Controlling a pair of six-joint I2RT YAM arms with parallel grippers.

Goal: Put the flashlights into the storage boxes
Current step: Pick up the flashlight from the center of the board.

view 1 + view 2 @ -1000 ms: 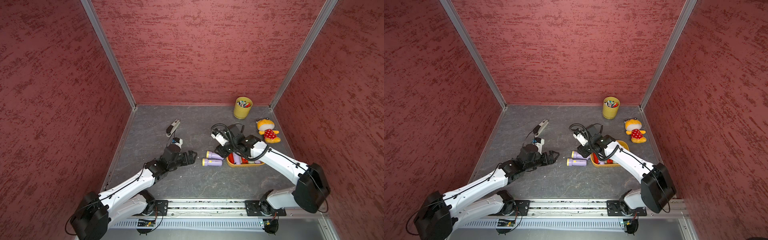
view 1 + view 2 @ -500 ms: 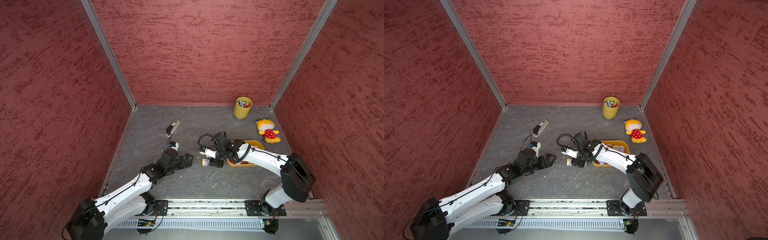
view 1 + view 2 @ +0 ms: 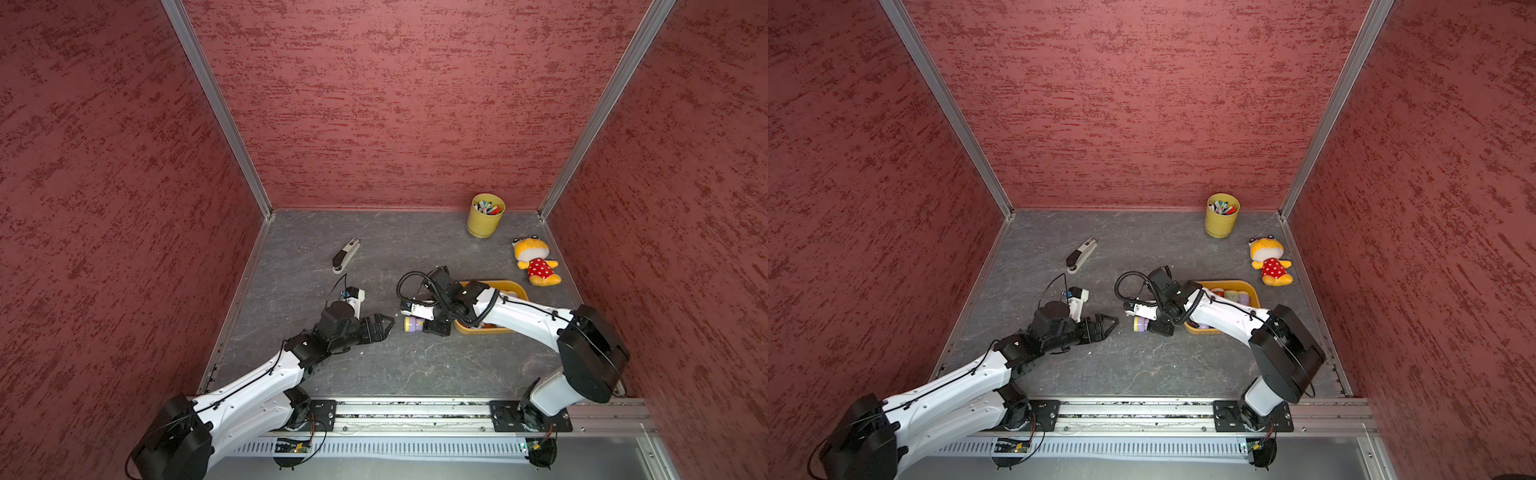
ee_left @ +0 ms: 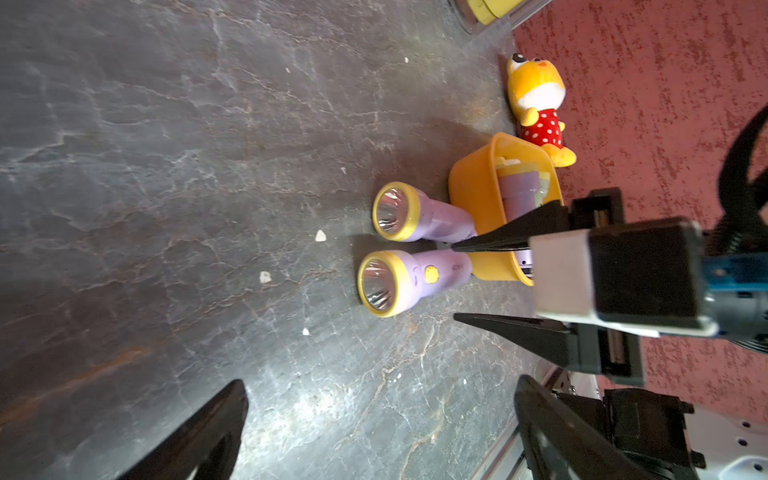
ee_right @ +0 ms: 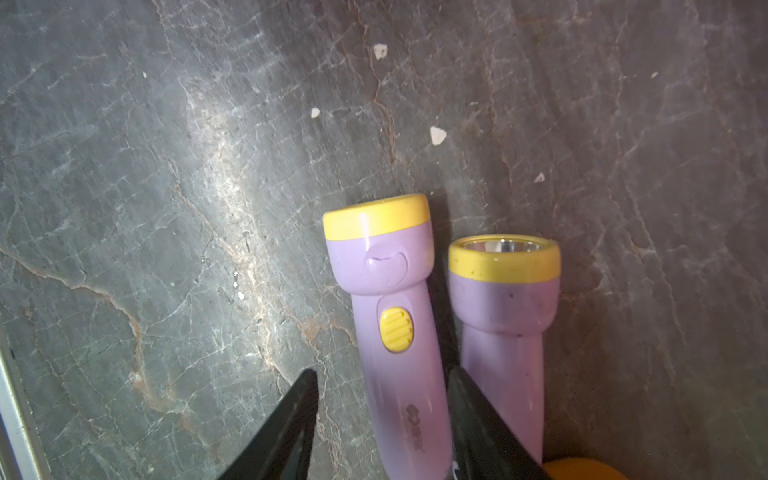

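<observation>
Two lilac flashlights with yellow heads lie side by side on the grey floor, against the left end of the orange storage box [image 3: 516, 286]. My right gripper [image 5: 383, 371] is open and straddles the one with the yellow button [image 5: 390, 316]: one finger sits between the two flashlights, the other stands clear of it. The second flashlight [image 5: 505, 299] lies just outside the jaws. In a top view only a yellow head [image 3: 410, 323] and a bit of lilac body show under the wrist. More flashlights [image 3: 1233, 296] lie in the box. My left gripper [image 4: 380, 380] is open over bare floor, pointing at the pair.
A grey-white stapler [image 3: 345, 255] lies at the back left. A yellow cup of pens [image 3: 485, 215] stands at the back right, with a plush toy [image 3: 534, 262] in front of it. Red walls close in three sides. Small white crumbs dot the floor.
My right gripper has swung from over the box leftward and down onto the two lilac flashlights, covering them from above. My left gripper has drawn back slightly toward the front.
</observation>
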